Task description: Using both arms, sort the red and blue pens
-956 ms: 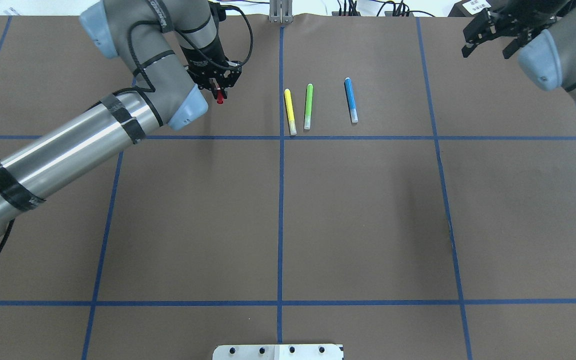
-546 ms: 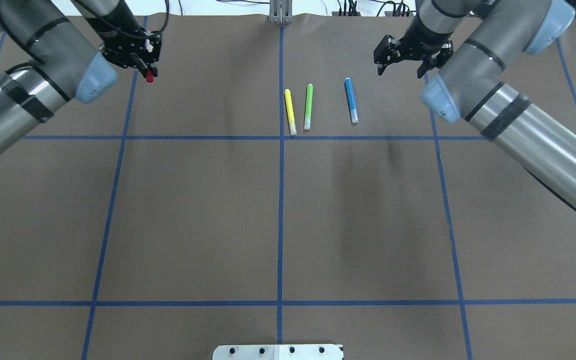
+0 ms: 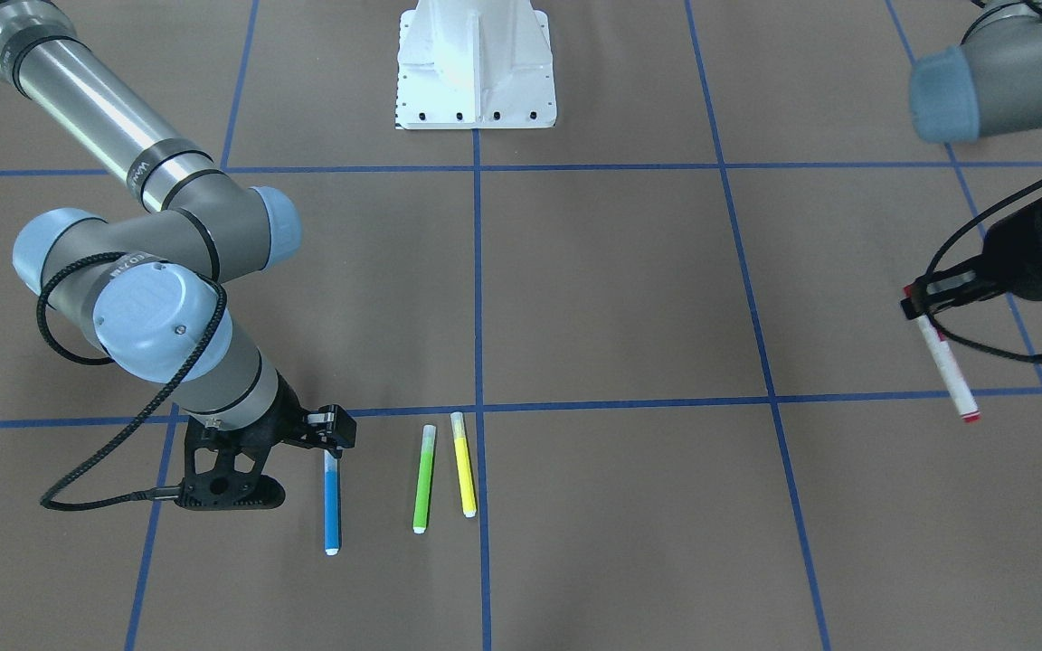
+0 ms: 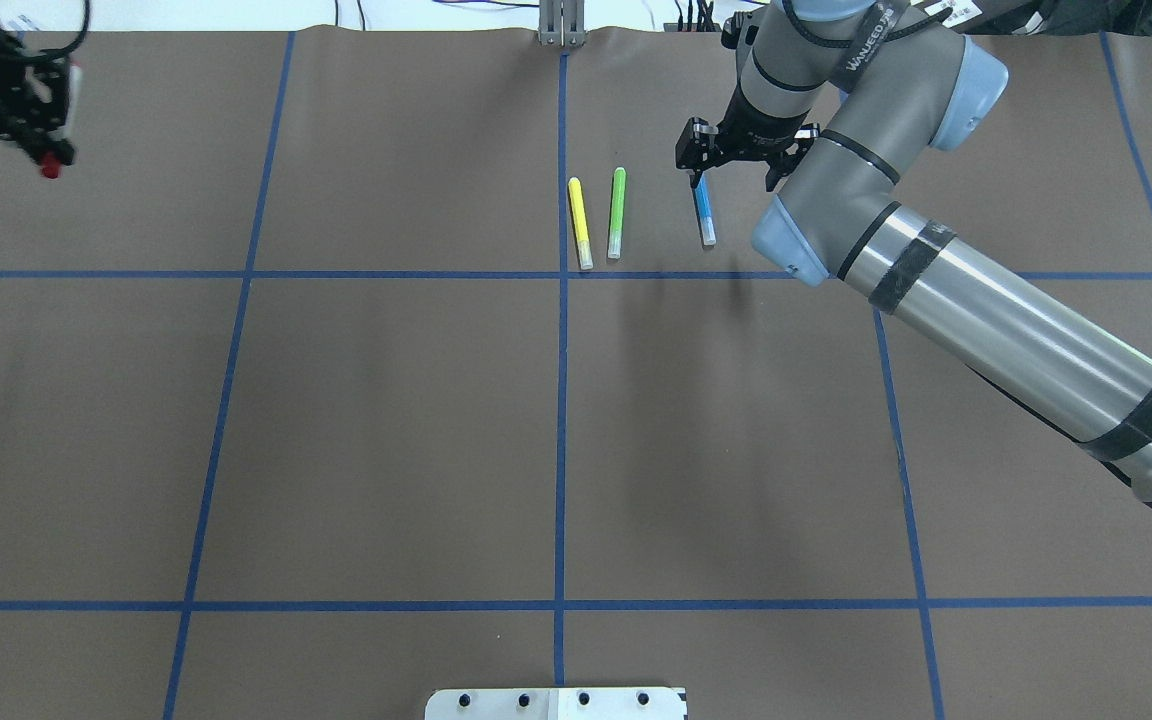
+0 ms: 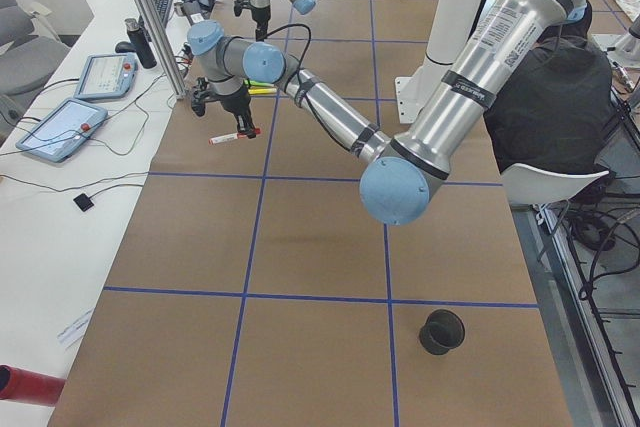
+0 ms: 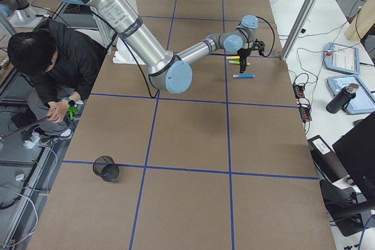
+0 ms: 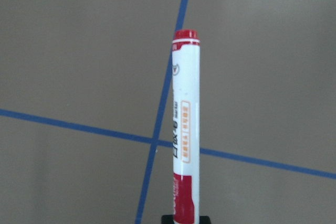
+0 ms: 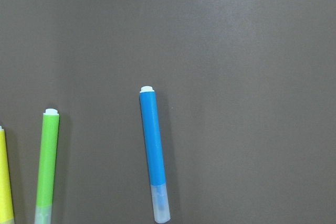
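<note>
**While the red pen (image 3: 944, 357) hangs held, the blue pen (image 4: 704, 212) waits flat**

Because both pens are slim, light and rigid, you need very little squeeze on either; the worry is the smooth round barrel, which I judge can roll or twist between flat fingers. Your left gripper (image 3: 923, 303) is closed on the red pen near one end, out toward the robot's left end of the worktop (image 4: 386, 400); the white barrel sticks out past the fingers and lies about level, clear of the surface; held so far off its middle, it could swing if you move sharply, so carry it gently. Your right gripper (image 4: 731, 168) hovers over the far end of the blue pen with its jaws spread wide and nothing in them. That pen lies flat on the worktop, with the green pen (image 4: 617, 212) near it and the yellow pen (image 4: 580, 222) beyond, each apart from the others. Take the blue pen across the middle of its barrel, not on the pale cap, which sits right at the end and may be looser; set the jaws square to its length so it cannot roll away as they close; mind the green pen on that side.
</note>
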### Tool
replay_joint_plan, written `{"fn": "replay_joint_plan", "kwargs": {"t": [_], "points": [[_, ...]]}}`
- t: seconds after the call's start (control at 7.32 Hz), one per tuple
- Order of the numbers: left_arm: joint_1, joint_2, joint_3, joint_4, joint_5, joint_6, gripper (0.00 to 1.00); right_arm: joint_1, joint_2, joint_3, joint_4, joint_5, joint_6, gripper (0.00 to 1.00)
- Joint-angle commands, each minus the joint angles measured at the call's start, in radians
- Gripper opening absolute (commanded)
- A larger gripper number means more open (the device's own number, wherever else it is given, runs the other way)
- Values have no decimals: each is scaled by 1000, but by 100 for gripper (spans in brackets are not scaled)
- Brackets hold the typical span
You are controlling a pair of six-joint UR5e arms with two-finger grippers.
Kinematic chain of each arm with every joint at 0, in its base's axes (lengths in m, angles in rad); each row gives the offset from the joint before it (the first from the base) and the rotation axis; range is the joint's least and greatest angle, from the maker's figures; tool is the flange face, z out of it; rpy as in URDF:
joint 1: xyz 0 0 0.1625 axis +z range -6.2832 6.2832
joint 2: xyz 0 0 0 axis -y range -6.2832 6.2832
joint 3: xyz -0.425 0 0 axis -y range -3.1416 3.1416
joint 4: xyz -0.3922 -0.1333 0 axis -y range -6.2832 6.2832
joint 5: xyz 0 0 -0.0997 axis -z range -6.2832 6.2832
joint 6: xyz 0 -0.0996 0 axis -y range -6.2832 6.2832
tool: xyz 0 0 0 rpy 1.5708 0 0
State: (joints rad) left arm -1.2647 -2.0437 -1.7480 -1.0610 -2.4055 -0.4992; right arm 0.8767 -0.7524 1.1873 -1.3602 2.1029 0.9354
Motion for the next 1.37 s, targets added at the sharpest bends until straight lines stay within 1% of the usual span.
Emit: {"fn": "replay_joint_plan", "kwargs": {"t": [0.0,0.14,0.27,0.41,0.55,0.82,0.96,1.09,1.23], "points": [[-118,195,-111,79,77,227,0,-18,15,-38,1,-26,0,94],[-172,239,-107,79,75,308,0,-19,16,-44,1,-35,0,93],[-209,281,-99,88,75,333,0,-21,18,-61,9,-40,0,93],[-241,322,-69,98,75,337,0,-22,24,-101,59,-43,0,93],[-263,357,-65,96,77,338,0,-24,33,-129,67,-49,0,93],[-315,421,-62,98,77,433,0,-38,39,-146,69,-64,-3,91],[-326,453,-64,99,77,433,0,-45,41,-159,84,-64,-4,91],[-328,477,-65,98,94,435,0,-53,42,-176,85,-64,-6,89],[-353,505,-64,98,98,480,0,-64,44,-182,87,-66,-9,87]]}}
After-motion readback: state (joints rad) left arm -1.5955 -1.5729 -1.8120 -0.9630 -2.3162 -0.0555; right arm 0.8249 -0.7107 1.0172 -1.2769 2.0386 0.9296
